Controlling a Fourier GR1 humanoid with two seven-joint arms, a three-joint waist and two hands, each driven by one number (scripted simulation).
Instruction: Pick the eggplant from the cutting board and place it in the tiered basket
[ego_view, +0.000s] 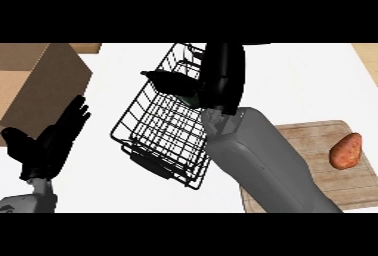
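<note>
Over the basket (159, 135), at its far side, my right hand (221, 75) reaches in from the right, the grey forearm crossing the far left corner of the board (317, 131). The hand shows as a long black shape, and I cannot tell how its fingers are set. The eggplant (171, 81) is a dark body lying just left of that hand, up against it, at the basket's far rim, with a bit of green showing near the hand. Whether my fingers curl round it I cannot tell. The basket is black wire and stands tilted in the view on the white counter (310, 75). On the board's right part lies a sweet potato (346, 151), well apart from my hand. My left hand (48, 142) rests at the near left, fingers straight and spread, pointing up, holding nothing. A box (37, 80) stands at the far left.
</note>
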